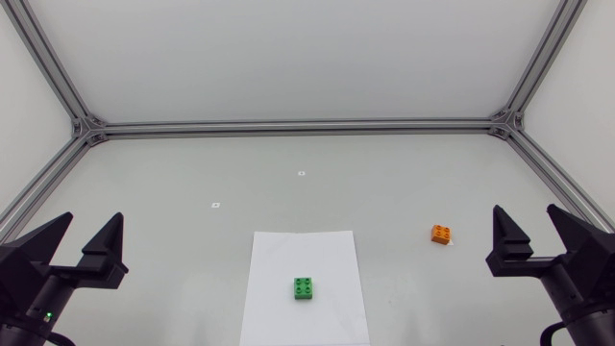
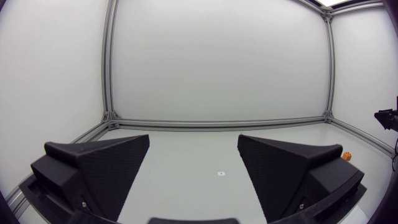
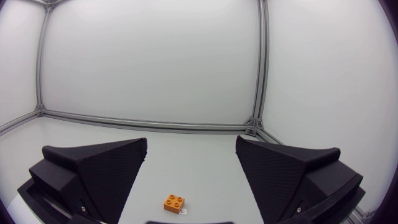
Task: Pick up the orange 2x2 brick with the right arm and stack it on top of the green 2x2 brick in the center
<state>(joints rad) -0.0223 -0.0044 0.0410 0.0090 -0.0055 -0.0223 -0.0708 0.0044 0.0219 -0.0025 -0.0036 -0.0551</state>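
Orange brick (image 1: pixel 442 234) sits untouched on the worktop (image 1: pixel 173 183), right end effector (image 1: pixel 528 223) spread and seemingly empty; pick and stack not yet done.

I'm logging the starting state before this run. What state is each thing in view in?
orange 2x2 brick: studs up on the bare table, not gripped.
paper sheet: lying flat on the table.
green 2x2 brick: studs up on the paper sheet, nothing stacked on it.
left gripper: open, empty.
right gripper: open, empty.
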